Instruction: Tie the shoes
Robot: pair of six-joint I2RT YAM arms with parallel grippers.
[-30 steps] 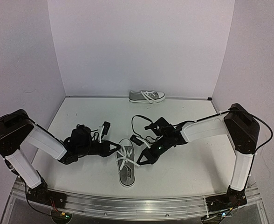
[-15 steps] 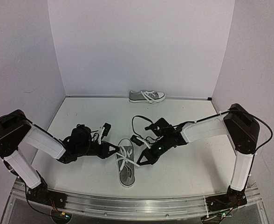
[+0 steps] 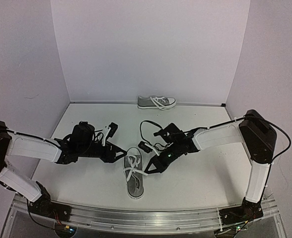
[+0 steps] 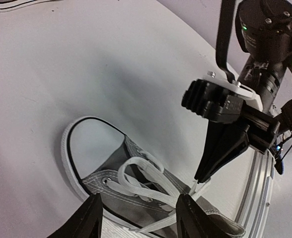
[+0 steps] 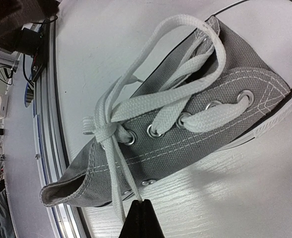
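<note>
One grey shoe (image 3: 135,182) lies at the table's front middle, toe pointing away, its white lace (image 3: 133,166) knotted loosely over the tongue. My left gripper (image 3: 121,152) stands open just left of it; in the left wrist view its fingers (image 4: 90,218) straddle the shoe (image 4: 111,184) without holding anything. My right gripper (image 3: 149,169) is shut on a lace strand at the shoe's right side. In the right wrist view the closed tips (image 5: 141,204) pinch the strand below the knot (image 5: 104,130) on the shoe (image 5: 200,130). The second shoe (image 3: 157,102) sits by the back wall.
White walls enclose the table at the back and both sides. A metal rail (image 3: 146,216) runs along the near edge. A black cable (image 3: 145,128) loops up from the right wrist over the table's middle.
My left gripper has opened and let go of the lace, and the left arm has drawn back a little to the left. The right gripper keeps its hold on the strand.
</note>
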